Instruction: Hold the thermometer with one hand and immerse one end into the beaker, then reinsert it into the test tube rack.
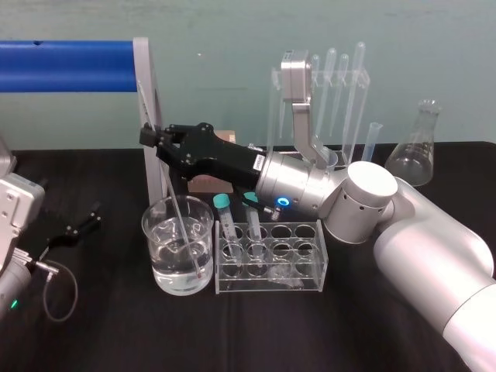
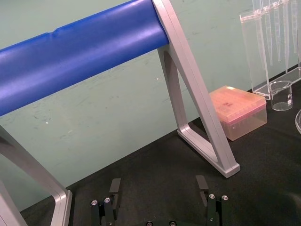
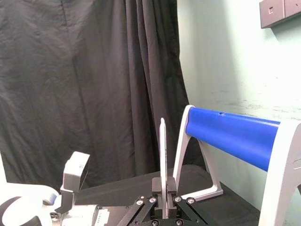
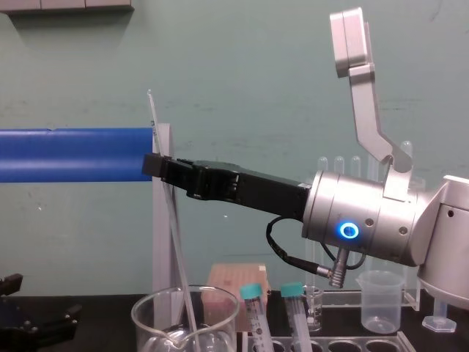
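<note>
Immersion looks done: the right gripper (image 1: 150, 138), fingers clamped on the thermometer (image 4: 176, 242), holds its lower end inside the beaker (image 1: 157, 246), which stands at nine o'clock of the test tube rack (image 1: 311, 267). Reinsertion into the rack is left. The rod is thin clear glass, leaning toward eleven o'clock. The left gripper (image 2: 158, 186) sits parked farther out at nine o'clock, fingers apart.
</note>
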